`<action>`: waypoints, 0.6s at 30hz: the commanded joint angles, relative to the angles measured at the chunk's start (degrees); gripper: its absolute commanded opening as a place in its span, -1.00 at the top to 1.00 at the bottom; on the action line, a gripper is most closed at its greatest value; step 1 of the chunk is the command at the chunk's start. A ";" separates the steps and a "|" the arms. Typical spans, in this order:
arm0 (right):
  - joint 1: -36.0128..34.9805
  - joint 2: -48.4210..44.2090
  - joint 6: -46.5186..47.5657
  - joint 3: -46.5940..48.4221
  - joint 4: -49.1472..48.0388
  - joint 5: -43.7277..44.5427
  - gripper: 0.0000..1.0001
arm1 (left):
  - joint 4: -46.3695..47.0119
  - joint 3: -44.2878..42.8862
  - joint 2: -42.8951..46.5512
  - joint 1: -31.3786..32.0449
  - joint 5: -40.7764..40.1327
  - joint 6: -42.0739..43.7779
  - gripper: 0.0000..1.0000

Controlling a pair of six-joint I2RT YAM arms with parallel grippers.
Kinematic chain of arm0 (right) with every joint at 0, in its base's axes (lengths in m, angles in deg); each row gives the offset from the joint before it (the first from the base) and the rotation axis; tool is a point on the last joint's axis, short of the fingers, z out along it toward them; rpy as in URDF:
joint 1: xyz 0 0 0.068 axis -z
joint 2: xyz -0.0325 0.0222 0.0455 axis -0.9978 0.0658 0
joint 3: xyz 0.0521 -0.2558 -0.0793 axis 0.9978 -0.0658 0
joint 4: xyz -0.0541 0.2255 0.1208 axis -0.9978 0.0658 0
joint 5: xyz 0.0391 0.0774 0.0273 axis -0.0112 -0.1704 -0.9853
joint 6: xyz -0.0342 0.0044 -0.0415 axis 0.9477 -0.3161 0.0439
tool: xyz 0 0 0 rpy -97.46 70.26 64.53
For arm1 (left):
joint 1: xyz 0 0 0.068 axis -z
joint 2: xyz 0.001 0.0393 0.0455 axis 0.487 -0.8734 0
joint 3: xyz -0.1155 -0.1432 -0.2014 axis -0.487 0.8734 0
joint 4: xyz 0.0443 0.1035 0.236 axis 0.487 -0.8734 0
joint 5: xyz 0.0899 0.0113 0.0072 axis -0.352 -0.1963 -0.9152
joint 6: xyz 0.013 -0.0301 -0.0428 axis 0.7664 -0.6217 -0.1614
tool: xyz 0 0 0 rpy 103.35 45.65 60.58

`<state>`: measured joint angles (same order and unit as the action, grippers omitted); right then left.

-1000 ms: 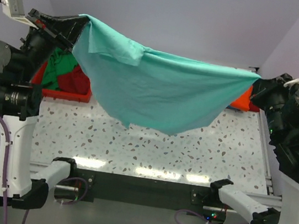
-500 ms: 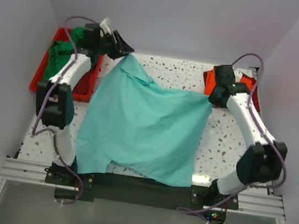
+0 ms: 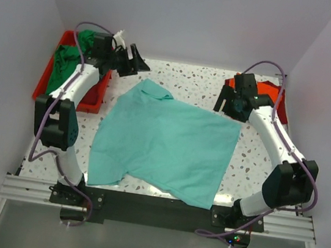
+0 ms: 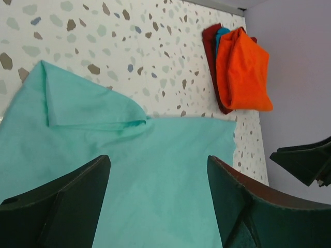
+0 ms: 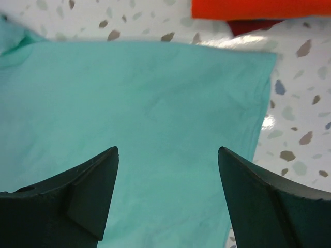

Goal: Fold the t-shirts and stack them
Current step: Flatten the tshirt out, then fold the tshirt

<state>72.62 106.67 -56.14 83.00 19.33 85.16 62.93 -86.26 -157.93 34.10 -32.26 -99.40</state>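
A light teal t-shirt [image 3: 166,142] lies spread flat on the speckled table, one short sleeve [image 4: 88,113] folded over at its far left corner. My left gripper [image 3: 141,62] hovers open just beyond that corner, nothing between its fingers [image 4: 77,196]. Off the shirt's far right corner, my right gripper [image 3: 227,105] is open too and holds nothing. In both wrist views the teal t-shirt [image 5: 145,93] fills the gap between the jaws from below. A folded orange t-shirt [image 4: 243,77] tops a small stack over a dark red one [image 5: 253,25] at the far right.
A red plastic tray [image 3: 37,90] at the far left holds a crumpled green t-shirt [image 3: 68,61], with my left arm reaching over it. The teal t-shirt's near hem reaches the table's front edge [image 3: 155,193]. Walls close in on both sides.
Both grippers have let go of the teal t-shirt's far corners and opened. The shirt, held stretched in the air a second ago, now lies flat on the table.
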 commanded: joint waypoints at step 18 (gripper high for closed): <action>-7.31 11.09 -6.96 -10.92 -1.38 -10.22 -0.63 | -3.11 20.46 -0.25 2.34 -1.08 9.08 -0.61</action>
<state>65.30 116.40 -61.52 71.59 18.20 75.15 57.64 -66.56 -156.27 36.52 -34.42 -91.21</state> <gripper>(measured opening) 0.812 0.805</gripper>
